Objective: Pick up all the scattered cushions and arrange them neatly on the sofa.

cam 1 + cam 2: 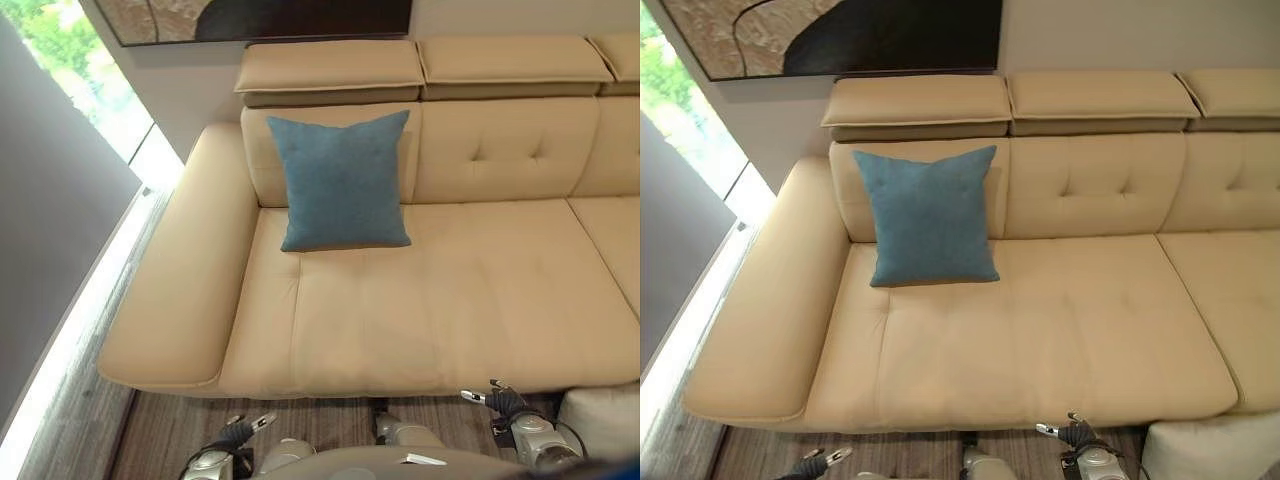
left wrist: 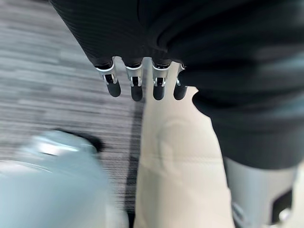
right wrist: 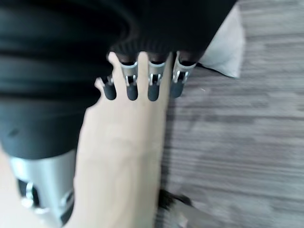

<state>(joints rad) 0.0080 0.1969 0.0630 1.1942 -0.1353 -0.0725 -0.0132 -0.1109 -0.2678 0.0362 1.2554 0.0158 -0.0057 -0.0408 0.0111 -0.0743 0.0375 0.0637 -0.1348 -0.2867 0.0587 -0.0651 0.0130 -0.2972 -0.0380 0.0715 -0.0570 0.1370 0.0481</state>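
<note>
Both robot hands are held low before the sofa, released and grasping nothing.

The left robot hand (image 1: 238,432) and the right robot hand (image 1: 503,401) are seen with fingers (image 2: 136,85) straight above the wooden floor (image 1: 170,430). A blue cushion (image 1: 342,180) is propped upright against the backrest of the beige sofa (image 1: 480,300), near its left armrest (image 1: 185,270). A white cushion (image 1: 600,415) lies on the floor beside the right robot hand.

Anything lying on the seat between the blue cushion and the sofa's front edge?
No. In the left eye view the stretch of seat from the blue cushion forward to the sofa front edge is bare leather.
</note>
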